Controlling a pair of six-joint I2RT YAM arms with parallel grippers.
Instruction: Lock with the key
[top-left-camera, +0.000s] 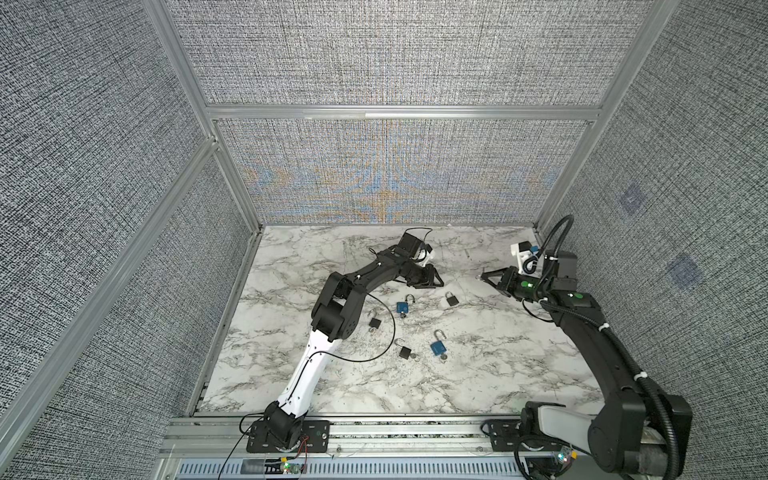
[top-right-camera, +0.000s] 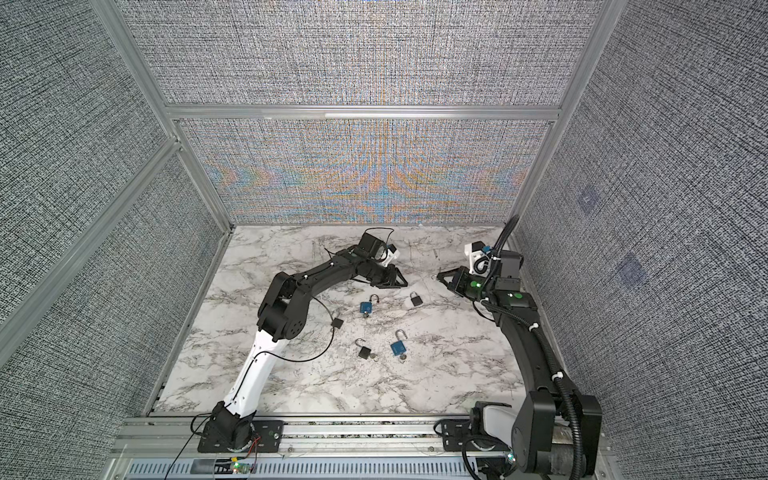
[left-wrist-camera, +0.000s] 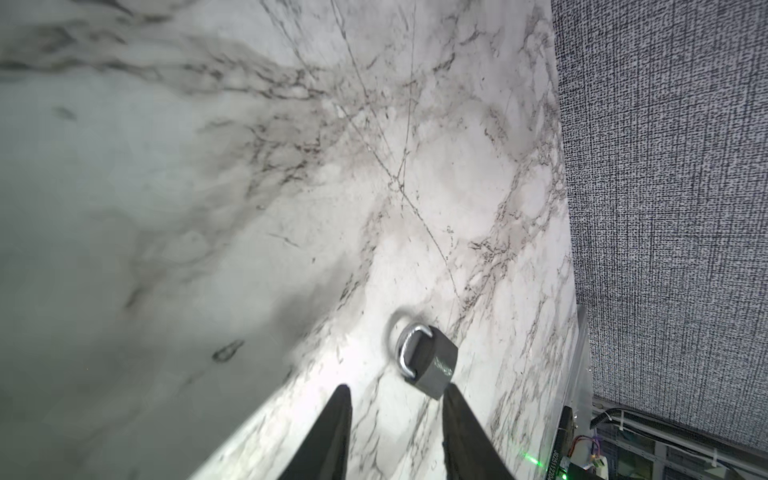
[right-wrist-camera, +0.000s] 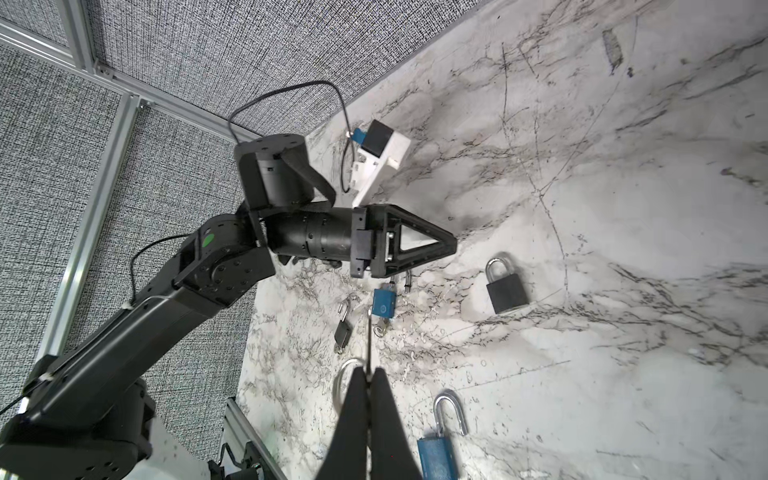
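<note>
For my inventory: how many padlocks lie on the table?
5: grey padlock farthest right; rear blue padlock left of it; left black padlock beside the left arm; front black padlock and front blue padlock nearest the camera. That arm may hide more.

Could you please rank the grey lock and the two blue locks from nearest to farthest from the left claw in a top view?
1. Grey lock, just by the left claw.
2. Rear blue lock, left of the grey one.
3. Front blue lock, farthest forward.
</note>
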